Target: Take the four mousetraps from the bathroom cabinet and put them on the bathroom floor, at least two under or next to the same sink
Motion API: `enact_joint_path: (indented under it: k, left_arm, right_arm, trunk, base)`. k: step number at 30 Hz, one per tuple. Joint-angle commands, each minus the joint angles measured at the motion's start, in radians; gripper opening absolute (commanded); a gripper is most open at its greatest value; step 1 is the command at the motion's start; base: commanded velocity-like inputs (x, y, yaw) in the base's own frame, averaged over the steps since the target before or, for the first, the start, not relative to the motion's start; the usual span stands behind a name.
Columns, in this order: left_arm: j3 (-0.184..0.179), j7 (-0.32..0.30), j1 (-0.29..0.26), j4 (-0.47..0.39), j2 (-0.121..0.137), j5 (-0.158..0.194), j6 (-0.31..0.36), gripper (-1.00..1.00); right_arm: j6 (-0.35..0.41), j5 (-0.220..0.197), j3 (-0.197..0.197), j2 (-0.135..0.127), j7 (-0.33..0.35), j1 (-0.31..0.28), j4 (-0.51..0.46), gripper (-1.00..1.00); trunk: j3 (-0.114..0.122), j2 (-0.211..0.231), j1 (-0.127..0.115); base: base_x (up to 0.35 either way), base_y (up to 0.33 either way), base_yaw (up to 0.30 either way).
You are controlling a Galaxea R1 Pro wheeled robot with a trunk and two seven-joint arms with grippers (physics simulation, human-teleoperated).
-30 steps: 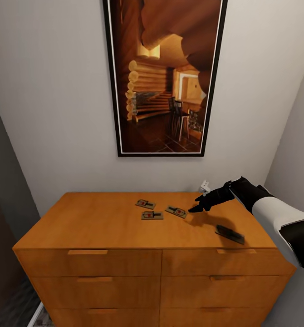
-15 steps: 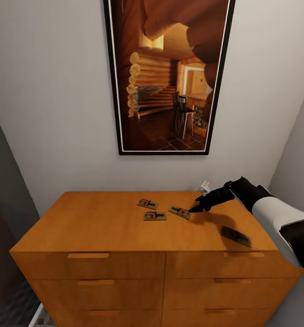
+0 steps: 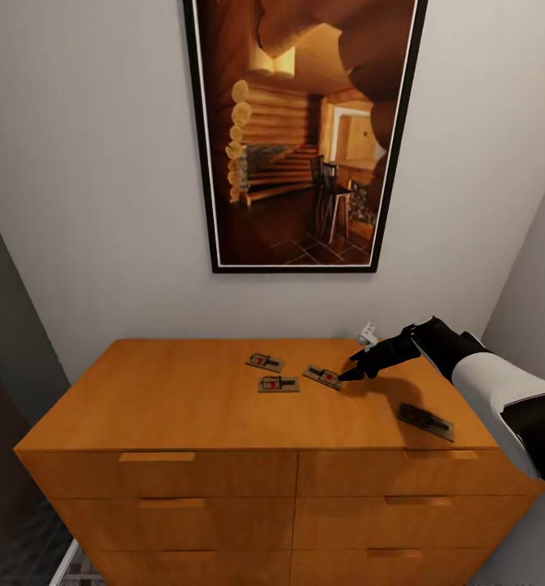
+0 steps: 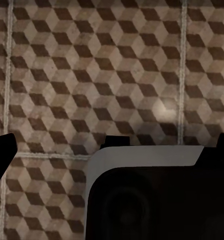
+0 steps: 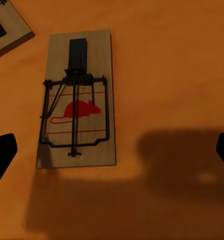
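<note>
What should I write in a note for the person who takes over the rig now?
Right gripper: open, empty, above the mousetrap nearest it.
Left gripper: hangs over the bathroom floor; state unclear.
All four mousetraps lie on the cabinet top: three grouped mid-top, one near the front right edge.
Done: none moved. Left: carry all four to the floor, two by the sink.
</note>
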Motion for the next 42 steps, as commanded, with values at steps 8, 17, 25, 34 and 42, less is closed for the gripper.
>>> enact_joint_path:
  k: [8,17,25,34,42]
  left_arm:
    - [0.002,0.000,0.001,-0.001,0.000,0.000,-0.001,1.00]
    - [0.001,0.000,0.000,-0.001,0.000,0.000,-0.005,1.00]
    - [0.001,0.000,0.001,-0.001,0.000,0.000,-0.008,1.00]
    - [0.001,0.001,0.000,-0.001,0.000,0.000,-0.009,1.00]
    - [0.001,0.000,0.001,-0.001,0.000,0.000,-0.009,1.00]
  right_arm:
    - [0.010,0.008,-0.007,0.000,0.004,0.000,-0.002,1.00]
    - [0.010,0.009,-0.006,0.004,0.004,0.000,-0.004,1.00]
    - [0.012,0.011,-0.005,0.011,-0.023,0.000,-0.010,1.00]
    - [0.014,0.011,-0.005,0.016,-0.045,0.000,-0.013,1.00]
    - [0.016,0.011,-0.005,0.024,-0.049,0.000,-0.013,1.00]
  trunk:
    - [-0.013,0.000,0.000]
    - [-0.025,0.000,0.000]
    - [-0.027,0.000,0.000]
    - [-0.027,0.000,0.000]
    - [-0.027,0.000,0.000]
  base:
    - [0.000,0.013,0.000]
    - [0.000,0.008,0.000]
    - [0.000,0.000,0.000]
    - [0.000,0.000,0.000]
    - [0.000,0.000,0.000]
